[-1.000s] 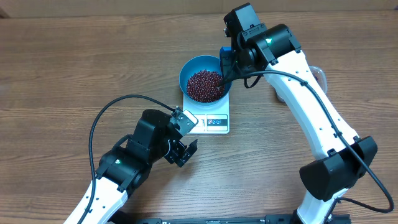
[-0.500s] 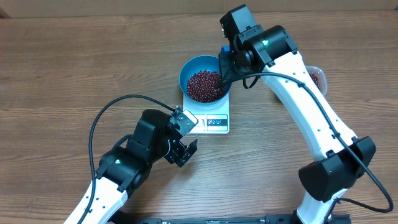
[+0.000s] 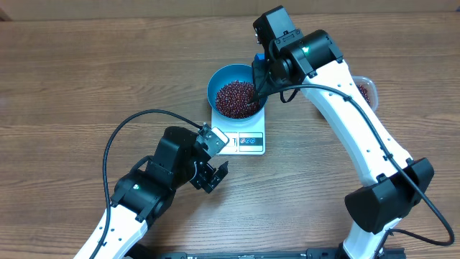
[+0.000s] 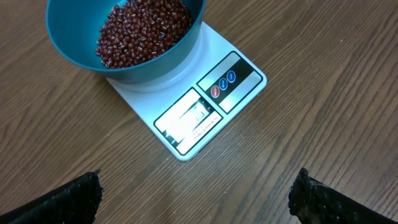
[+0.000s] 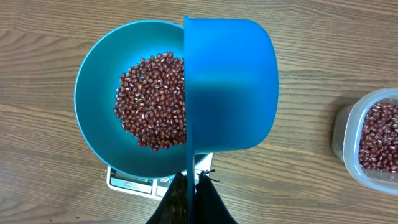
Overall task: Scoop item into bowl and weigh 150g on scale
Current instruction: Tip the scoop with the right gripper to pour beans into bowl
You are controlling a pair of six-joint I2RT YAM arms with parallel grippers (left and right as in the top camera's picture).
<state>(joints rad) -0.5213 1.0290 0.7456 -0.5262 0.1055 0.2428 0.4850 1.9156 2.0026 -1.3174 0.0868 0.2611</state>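
The blue bowl (image 3: pixel 219 78) stands on the white scale (image 3: pixel 246 142) and holds a heap of dark red-brown beans (image 3: pixel 237 98). My right gripper (image 3: pixel 260 83) hangs over the bowl's right rim, shut on the handle of a small blue scoop (image 5: pixel 230 87). The scoop is turned on its side with its mouth toward the beans (image 5: pixel 152 99); its inside is hidden. My left gripper (image 3: pixel 214 176) rests open over bare wood in front of the scale (image 4: pixel 199 106), nothing between its fingertips (image 4: pixel 81 194). The bowl (image 4: pixel 155 65) fills the left wrist view's top left.
A clear plastic tub (image 3: pixel 364 90) with more beans sits right of the bowl, partly behind my right arm; it also shows as the tub (image 5: pixel 373 140) at the right wrist view's edge. A black cable (image 3: pixel 136 119) loops over the table by my left arm.
My right arm has shifted slightly left with the scoop over the bowl, uncovering more of the tub. The left arm has not moved.
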